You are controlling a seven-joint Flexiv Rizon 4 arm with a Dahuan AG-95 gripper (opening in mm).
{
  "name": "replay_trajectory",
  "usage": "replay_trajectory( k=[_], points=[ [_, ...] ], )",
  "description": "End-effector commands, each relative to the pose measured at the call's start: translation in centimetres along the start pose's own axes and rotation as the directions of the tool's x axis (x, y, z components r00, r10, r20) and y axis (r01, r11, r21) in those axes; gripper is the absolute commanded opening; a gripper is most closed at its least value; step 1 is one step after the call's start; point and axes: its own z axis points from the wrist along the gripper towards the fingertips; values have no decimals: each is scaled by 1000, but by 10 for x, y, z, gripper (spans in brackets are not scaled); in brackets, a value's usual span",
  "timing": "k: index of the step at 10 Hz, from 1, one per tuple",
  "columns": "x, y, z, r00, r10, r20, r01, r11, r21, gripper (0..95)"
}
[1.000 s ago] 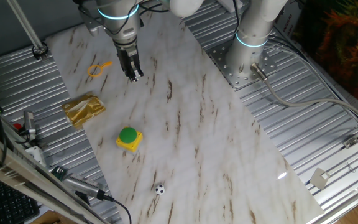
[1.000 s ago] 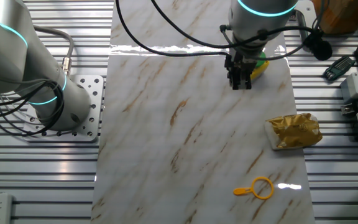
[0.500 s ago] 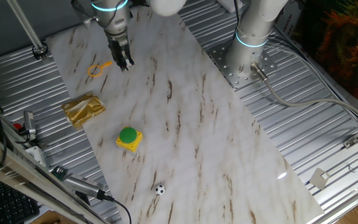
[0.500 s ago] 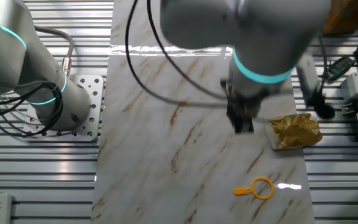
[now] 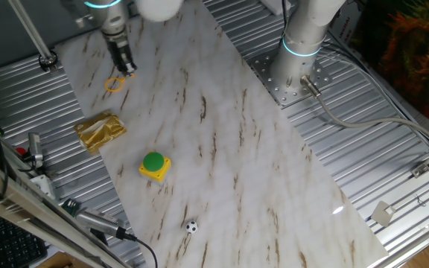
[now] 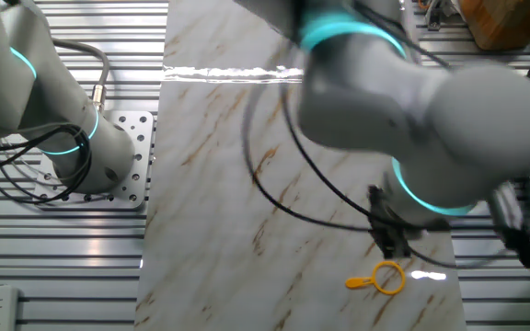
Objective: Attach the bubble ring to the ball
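The bubble ring (image 5: 115, 83), a thin yellow-orange loop with a short handle, lies flat on the marble board at the far left; in the other fixed view the bubble ring (image 6: 382, 277) sits near the board's front edge. My gripper (image 5: 128, 70) hangs point-down just above and beside the ring, and my gripper (image 6: 394, 248) is blurred by motion in the other fixed view. Its dark fingers look slightly apart and hold nothing. The ball (image 5: 191, 227), tiny and white with black patches, rests far away near the board's front edge. The arm hides it in the other fixed view.
A yellow box with a green round button (image 5: 154, 164) stands mid-board. A crumpled gold packet (image 5: 100, 130) lies at the board's left edge, near the ring. A second arm's base (image 5: 301, 52) is bolted to the ribbed metal table. Tools and cables lie at the front left.
The gripper has swept from the board's middle towards the far left and now hangs right over the bubble ring. The ring, ball and button box have not moved.
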Motion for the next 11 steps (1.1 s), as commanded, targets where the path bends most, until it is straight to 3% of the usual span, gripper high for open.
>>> replay_trajectory(
  k=[1, 4, 7, 11],
  points=[
    [-1, -6, 11, 1000, 13, -4, -13, 1000, 10, 0],
    [7, -19, 14, 999, 31, -14, -31, 999, 11, 0],
    [23, -44, 22, 1000, 29, -8, -29, 1000, 7, 0],
    [29, -53, 26, 999, 33, -6, -33, 999, 5, 0]
  ],
)
